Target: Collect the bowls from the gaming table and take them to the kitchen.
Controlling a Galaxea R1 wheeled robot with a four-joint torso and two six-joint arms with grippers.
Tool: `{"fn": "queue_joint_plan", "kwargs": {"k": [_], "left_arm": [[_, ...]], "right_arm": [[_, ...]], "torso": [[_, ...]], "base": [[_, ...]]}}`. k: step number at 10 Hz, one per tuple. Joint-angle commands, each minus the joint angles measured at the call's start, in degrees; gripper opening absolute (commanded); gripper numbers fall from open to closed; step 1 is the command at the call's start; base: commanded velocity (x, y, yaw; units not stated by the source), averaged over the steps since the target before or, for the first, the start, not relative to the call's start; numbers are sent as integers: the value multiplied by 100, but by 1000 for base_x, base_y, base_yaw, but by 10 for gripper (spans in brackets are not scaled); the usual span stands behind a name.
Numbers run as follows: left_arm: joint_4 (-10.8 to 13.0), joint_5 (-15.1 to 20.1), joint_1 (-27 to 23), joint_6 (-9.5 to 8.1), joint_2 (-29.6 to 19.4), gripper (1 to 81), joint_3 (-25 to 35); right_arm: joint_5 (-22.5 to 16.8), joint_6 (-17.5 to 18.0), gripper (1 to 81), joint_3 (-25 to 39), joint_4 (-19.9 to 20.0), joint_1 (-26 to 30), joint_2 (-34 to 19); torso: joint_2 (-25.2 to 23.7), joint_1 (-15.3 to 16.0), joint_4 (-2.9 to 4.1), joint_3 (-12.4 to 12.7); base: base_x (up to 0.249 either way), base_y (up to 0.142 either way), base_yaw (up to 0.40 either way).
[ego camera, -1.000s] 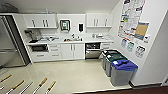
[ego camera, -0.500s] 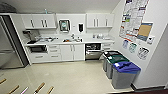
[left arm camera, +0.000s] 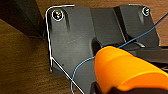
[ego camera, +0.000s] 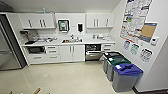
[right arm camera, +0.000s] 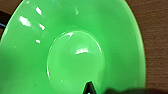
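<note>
You are facing the kitchen: its white worktop (ego camera: 67, 42) runs along the far wall with the steel sink (ego camera: 72, 40) set in it. Take the sink as your landmark. Directly above it hang a framed dispenser (ego camera: 63, 25) and a small dark dispenser (ego camera: 80, 27), with white wall cabinets (ego camera: 37, 21) to either side. Below and to the right of the sink sits the black-fronted dishwasher (ego camera: 93, 52). Further right of the sink, along the side wall, stand three bins, the nearest with a blue lid (ego camera: 128, 69). Far left of the sink you see a steel fridge (ego camera: 7, 50). Posters (ego camera: 135, 17) cover the wall above the bins.

In your left wrist view an orange bowl (left arm camera: 125, 70) sits close against the camera, in front of the dark plate, with a thin blue cable (left arm camera: 82, 67) curving past it. In your right wrist view a green bowl (right arm camera: 72, 50) shows large, its inside facing the camera. I cannot tell whether either gripper is wide, narrow or clamped on a bowl.
</note>
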Motion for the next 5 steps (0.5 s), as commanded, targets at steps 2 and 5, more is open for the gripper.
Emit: {"fn": "queue_joint_plan", "kwargs": {"k": [2,5], "left_arm": [[52,265,-208,37,-87,10,-41],[52,265,-200,37,-87,10,-49]], "right_arm": [[-268,-27,10,33,-139,143,4],[-277,-27,10,33,-139,143,4]], "torso": [[0,0,0,0],[0,-2,0,0]], "base": [[145,-75,0],[145,-75,0]]}}
